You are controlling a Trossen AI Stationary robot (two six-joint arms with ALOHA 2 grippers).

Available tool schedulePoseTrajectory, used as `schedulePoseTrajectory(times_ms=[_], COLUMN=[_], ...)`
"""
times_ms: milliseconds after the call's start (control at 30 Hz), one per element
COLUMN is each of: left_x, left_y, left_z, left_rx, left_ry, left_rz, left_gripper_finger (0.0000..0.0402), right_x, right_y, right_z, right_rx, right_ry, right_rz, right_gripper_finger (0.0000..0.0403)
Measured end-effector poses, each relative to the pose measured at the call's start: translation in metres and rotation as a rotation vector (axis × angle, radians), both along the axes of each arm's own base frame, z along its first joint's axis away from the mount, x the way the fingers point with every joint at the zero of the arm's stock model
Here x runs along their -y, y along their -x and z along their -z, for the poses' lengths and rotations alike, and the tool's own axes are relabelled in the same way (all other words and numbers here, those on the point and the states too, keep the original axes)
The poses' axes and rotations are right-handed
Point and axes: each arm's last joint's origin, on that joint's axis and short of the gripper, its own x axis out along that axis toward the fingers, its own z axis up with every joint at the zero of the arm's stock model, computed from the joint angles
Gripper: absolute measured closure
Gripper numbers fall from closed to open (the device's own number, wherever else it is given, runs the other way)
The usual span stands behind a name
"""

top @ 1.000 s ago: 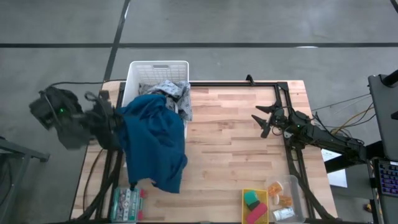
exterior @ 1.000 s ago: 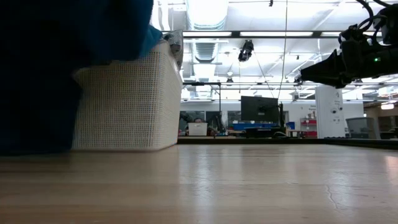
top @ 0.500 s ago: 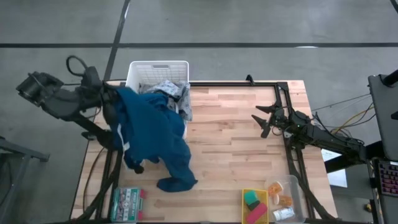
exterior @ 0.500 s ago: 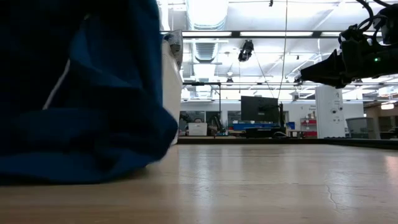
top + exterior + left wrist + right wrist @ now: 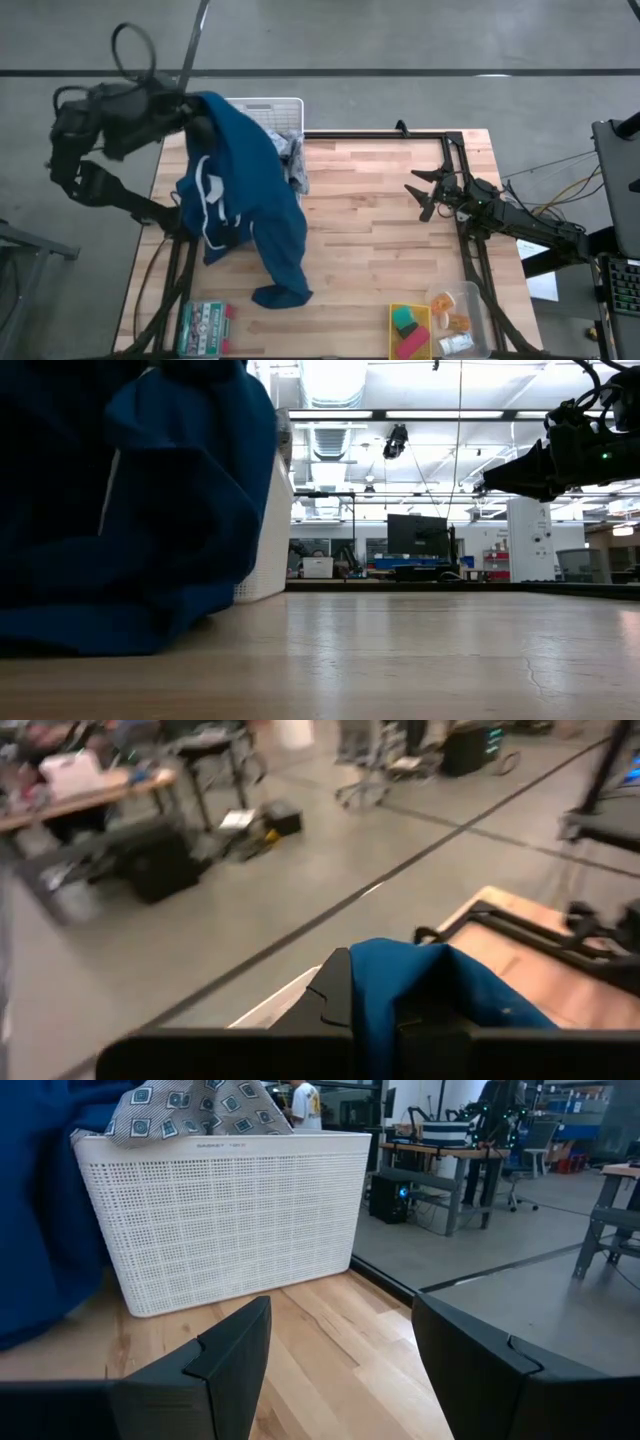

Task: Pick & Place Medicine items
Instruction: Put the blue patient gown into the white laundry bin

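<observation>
My left gripper [image 5: 195, 110] is raised off the table's far left corner, beside a white basket [image 5: 255, 108], and is shut on a blue garment [image 5: 245, 200]. The garment fills the left of the low view [image 5: 130, 510]. The medicine items, a small white carton [image 5: 455, 344] and tiny orange pieces [image 5: 458, 322], lie in a clear container at the near right corner. My right gripper [image 5: 420, 193] stands open above the table's right side, nothing between its fingers [image 5: 340, 1350]. My left gripper pinches a bunched upper part of the blue garment [image 5: 400, 990] between its two fingers. The fingers lie nearly level, pointing toward the table's right. The garment hangs slack below them, and its lower end [image 5: 280, 293] lies on the table.
A grey patterned cloth [image 5: 290, 150] lies in the white basket [image 5: 230, 1210]. A flat green-and-white box [image 5: 203, 328] sits at the near left corner. A yellow tray [image 5: 408, 330] with green and pink blocks stands beside the clear container [image 5: 470, 300]. Bare wood lies mid-table.
My left gripper has swung up and toward the table's far edge with the blue garment. The garment, earlier hanging from the gripper, still hangs from it. Its lower end has come down onto the table.
</observation>
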Motion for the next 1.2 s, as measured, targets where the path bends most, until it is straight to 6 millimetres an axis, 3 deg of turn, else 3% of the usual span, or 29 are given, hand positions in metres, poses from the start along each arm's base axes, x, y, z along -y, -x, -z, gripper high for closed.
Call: schedulePoseTrajectory(times_ms=[200,367,567,933,1200], left_x=[-0.049,-0.091,-0.129,-0.158,-0.163], left_y=[-0.018,-0.033,-0.052,-0.083,-0.086], left_z=[0.014,0.033,0.062,0.126,0.162], left_rx=[-0.066,-0.115,-0.221,-0.389,-0.439], left_ry=[0.15,0.336,0.452,0.65,0.772], left_rz=[-0.078,-0.043,-0.119,-0.193,-0.287], left_gripper_finger=[0.04,0.04,0.04,0.04,0.04], right_x=[0.0,0.0,0.0,0.0,0.0], right_y=[0.0,0.0,0.0,0.0,0.0], right_z=[0.0,0.0,0.0,0.0,0.0], right_rx=[0.0,0.0,0.0,0.0,0.0], right_ry=[0.0,0.0,0.0,0.0,0.0], right_rz=[0.0,0.0,0.0,0.0,0.0], right_gripper_finger=[0.0165,0.0165,0.0165,0.0165,0.0165])
